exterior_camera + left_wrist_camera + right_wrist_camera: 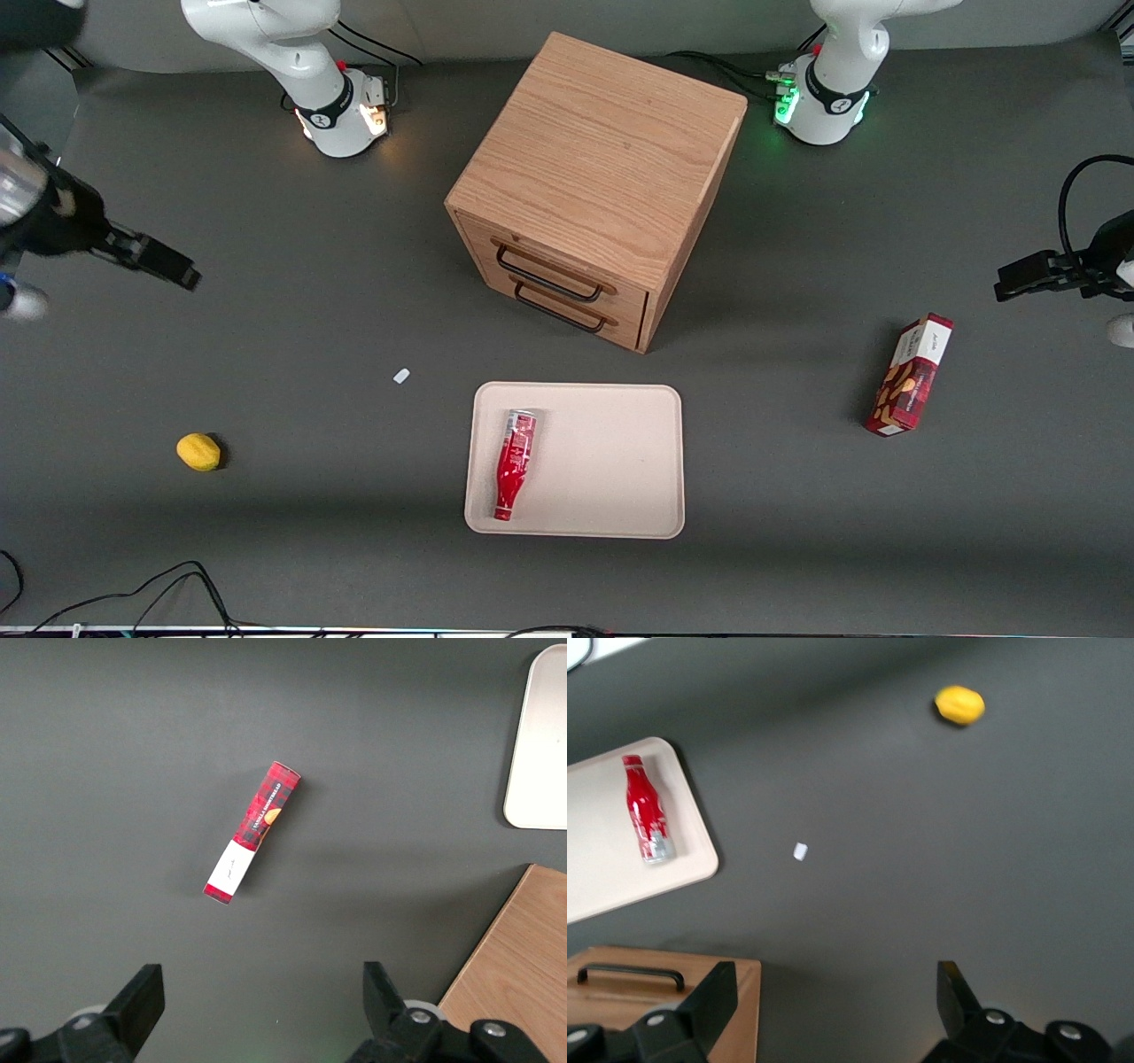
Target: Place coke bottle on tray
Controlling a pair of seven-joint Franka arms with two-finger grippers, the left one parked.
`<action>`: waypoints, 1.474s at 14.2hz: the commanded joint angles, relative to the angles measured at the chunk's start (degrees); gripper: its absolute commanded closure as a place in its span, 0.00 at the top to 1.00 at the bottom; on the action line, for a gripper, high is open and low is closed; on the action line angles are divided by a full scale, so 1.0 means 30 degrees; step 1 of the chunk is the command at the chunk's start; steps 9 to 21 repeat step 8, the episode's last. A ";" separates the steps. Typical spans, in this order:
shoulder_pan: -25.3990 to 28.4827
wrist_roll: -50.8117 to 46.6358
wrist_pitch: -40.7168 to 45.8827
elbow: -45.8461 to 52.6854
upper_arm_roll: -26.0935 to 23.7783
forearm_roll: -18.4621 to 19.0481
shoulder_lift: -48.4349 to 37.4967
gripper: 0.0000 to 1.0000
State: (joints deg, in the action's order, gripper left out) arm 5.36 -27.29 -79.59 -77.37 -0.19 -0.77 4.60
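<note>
The red coke bottle (pixel 514 462) lies on its side on the pale beige-pink tray (pixel 611 461), near the tray's edge toward the working arm's end, cap pointing toward the front camera. It also shows in the right wrist view (pixel 647 820) on the tray (pixel 602 859). My gripper (pixel 164 263) is high above the table at the working arm's end, far from the tray, open and empty. In the right wrist view its fingers (pixel 713 999) stand wide apart over bare table.
A wooden drawer cabinet (pixel 598 177) with two black handles stands farther from the camera than the tray. A yellow lemon (pixel 198 451) and a small white scrap (pixel 401 376) lie toward the working arm's end. A red snack box (pixel 911 375) lies toward the parked arm's end.
</note>
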 commanded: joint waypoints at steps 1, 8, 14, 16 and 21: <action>-0.0029 0.1099 -0.2410 -0.6804 0.0912 -0.0682 -0.4747 1.00; 0.0147 0.1217 -0.1804 -0.6325 0.0943 -0.0653 -0.4584 1.00; 0.0147 0.1217 -0.1804 -0.6325 0.0943 -0.0653 -0.4584 1.00; 0.0147 0.1217 -0.1804 -0.6325 0.0943 -0.0653 -0.4584 1.00; 0.0147 0.1217 -0.1804 -0.6325 0.0943 -0.0653 -0.4584 1.00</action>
